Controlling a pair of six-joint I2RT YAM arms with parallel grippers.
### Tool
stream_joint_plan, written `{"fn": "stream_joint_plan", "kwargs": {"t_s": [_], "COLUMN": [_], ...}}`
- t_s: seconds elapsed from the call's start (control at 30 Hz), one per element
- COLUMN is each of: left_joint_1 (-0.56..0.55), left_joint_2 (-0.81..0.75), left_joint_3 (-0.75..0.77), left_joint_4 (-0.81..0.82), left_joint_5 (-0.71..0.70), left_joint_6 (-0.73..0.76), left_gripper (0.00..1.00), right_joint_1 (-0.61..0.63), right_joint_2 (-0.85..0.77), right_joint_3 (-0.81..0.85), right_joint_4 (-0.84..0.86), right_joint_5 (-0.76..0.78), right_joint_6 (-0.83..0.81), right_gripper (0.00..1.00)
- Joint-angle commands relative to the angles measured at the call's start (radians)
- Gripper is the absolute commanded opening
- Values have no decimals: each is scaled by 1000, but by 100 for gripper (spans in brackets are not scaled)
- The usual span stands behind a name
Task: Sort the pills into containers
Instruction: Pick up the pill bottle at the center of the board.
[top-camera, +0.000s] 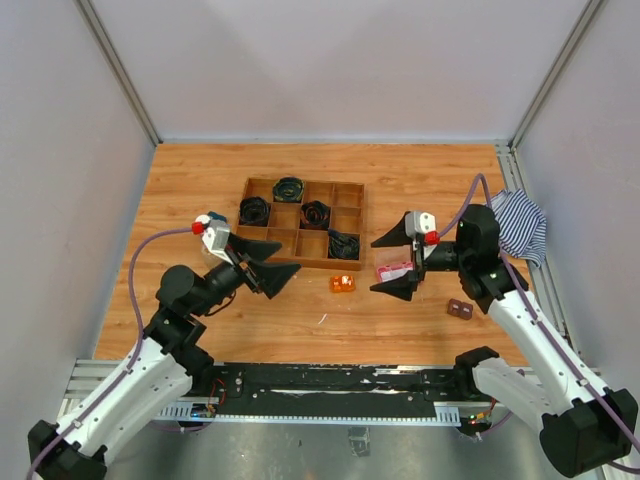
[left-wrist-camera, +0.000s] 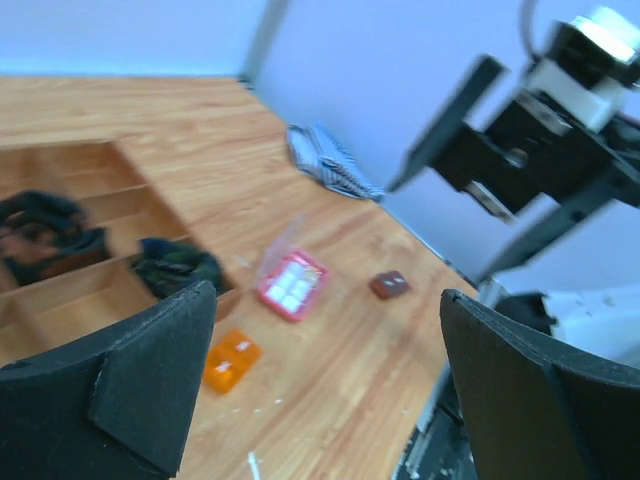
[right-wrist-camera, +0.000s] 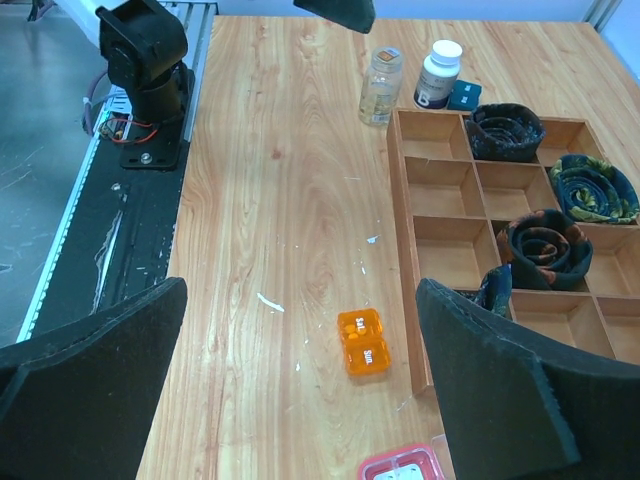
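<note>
The flat pink box (top-camera: 395, 271) lies open on the wood in front of my right gripper (top-camera: 373, 266), with white pills in its cells (left-wrist-camera: 293, 285); only its corner (right-wrist-camera: 405, 467) shows in the right wrist view. The clear vial (right-wrist-camera: 381, 87) and the white bottle with a white cap (right-wrist-camera: 438, 76) stand upright side by side at the tray's far corner. In the top view my left arm hides them. My left gripper (top-camera: 288, 257) hovers open and empty left of the orange block, as the left wrist view (left-wrist-camera: 330, 400) confirms. The right gripper (right-wrist-camera: 300, 400) is also open and empty.
A wooden compartment tray (top-camera: 305, 181) with black coils sits at the centre back. An orange pill block (top-camera: 342, 284) lies between the grippers, marked Sat and Sun (right-wrist-camera: 363, 342). A small brown box (top-camera: 460, 309) lies near the right arm. A striped cloth (top-camera: 520, 222) sits at the right edge.
</note>
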Motion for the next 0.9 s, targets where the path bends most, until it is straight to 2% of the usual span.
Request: {"fn": "stream_joint_plan", "kwargs": {"t_s": [0.0, 0.23, 0.3, 0.37, 0.43, 0.5, 0.57, 0.63, 0.73, 0.87], "left_joint_1": [-173, -392, -457, -531, -584, -614, -618, -618, -619, -619], "left_joint_2": [31, 196, 243, 297, 345, 392, 435, 471, 539, 575], "left_joint_3": [5, 45, 54, 54, 41, 28, 17, -11, -60, -40], "left_joint_4": [140, 196, 202, 232, 286, 342, 396, 479, 621, 622], "left_joint_5": [-28, -206, -303, -368, -411, -434, -437, -426, -405, -424], "left_joint_6": [113, 278, 376, 468, 563, 647, 688, 712, 737, 735], "left_gripper": [99, 99, 99, 99, 99, 99, 99, 99, 99, 99], "right_joint_1": [-34, -139, -177, -217, -238, -256, -286, -316, -343, -358], "right_joint_2": [-14, -49, -35, 1, 21, 5, 17, 56, 61, 78], "right_joint_3": [27, 73, 93, 107, 108, 96, 115, 151, 142, 121], "right_joint_4": [-52, -206, -220, -222, -255, -319, -520, -646, -695, -671], "right_joint_5": [-13, 3, 11, -117, -226, -167, -59, 23, 87, 84], "right_joint_6": [-60, -186, -139, -65, -82, -205, -440, -577, -666, -674], "right_gripper": [99, 98, 98, 98, 98, 99, 99, 99, 99, 99]}}
